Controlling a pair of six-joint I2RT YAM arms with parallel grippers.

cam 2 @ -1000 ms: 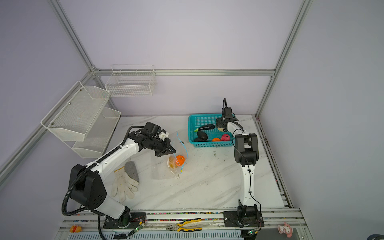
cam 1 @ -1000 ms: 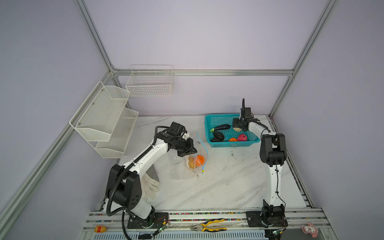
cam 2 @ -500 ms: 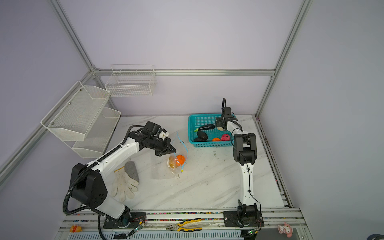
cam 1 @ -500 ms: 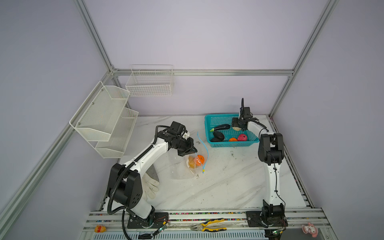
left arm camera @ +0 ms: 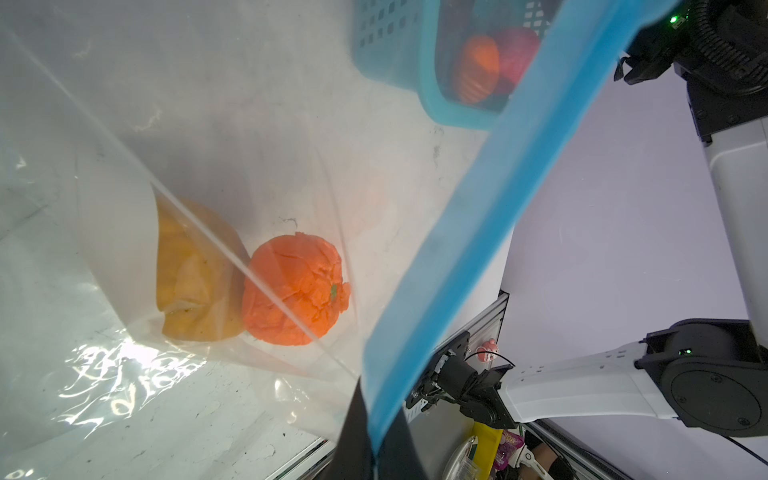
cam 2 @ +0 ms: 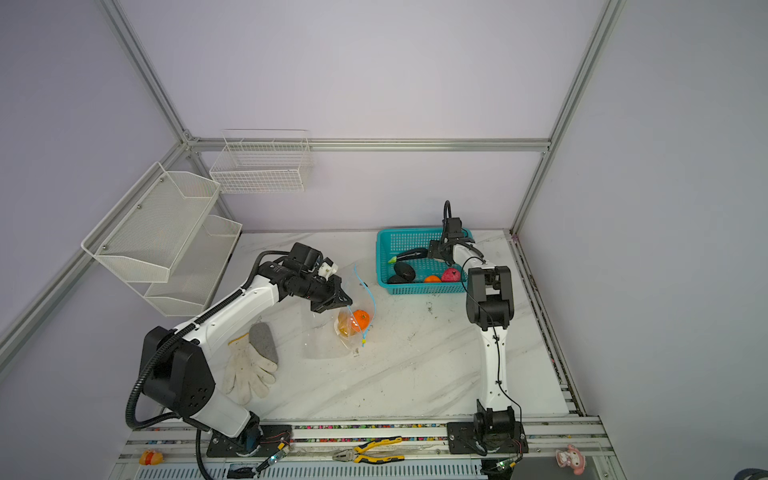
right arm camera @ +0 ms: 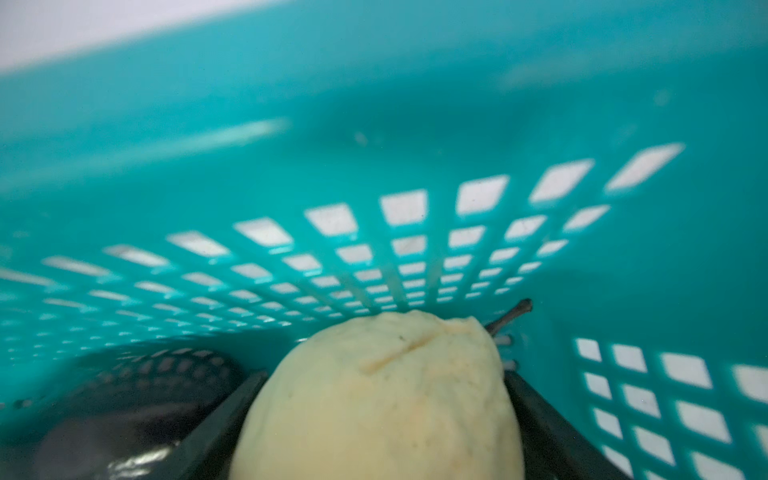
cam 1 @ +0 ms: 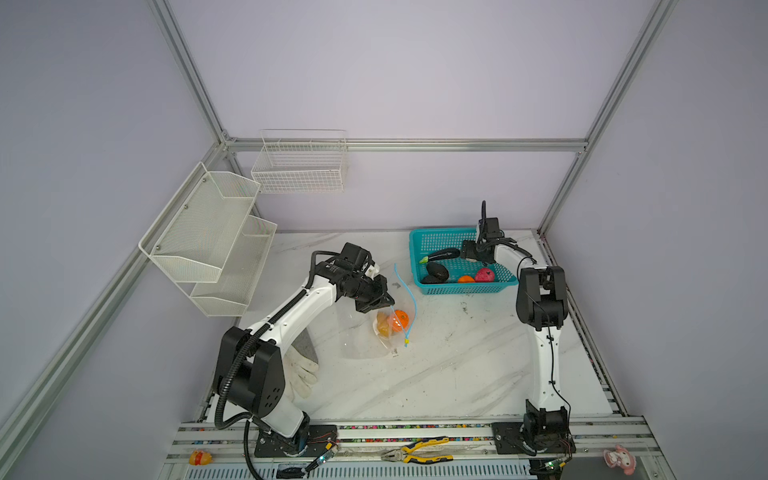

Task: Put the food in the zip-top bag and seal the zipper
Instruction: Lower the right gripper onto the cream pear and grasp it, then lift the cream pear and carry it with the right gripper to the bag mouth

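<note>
The left gripper (cam 1: 383,303) had its jaws pinching the thin, slippery-looking bag (cam 1: 357,345) by its zipper (left arm camera: 478,232), mouth lifted off the desk (cam 1: 457,374). The right gripper (cam 1: 468,254) had its jaws hugging a cream fruit (right arm camera: 382,395), likely soft and light, in the basket (cam 1: 419,245)

The white-and-black left arm (cam 1: 299,307) rises from 7 o'clock and stretches toward centre. Its left gripper (cam 1: 384,301) is pinched tight on a light-blue zipper strip (left arm camera: 498,208). The right arm (cam 1: 540,299) stands at 5 o'clock and reaches to 1 o'clock. Its right gripper (cam 1: 467,253) has wide jaws clasping a cream toy fruit (right arm camera: 382,399).
</note>
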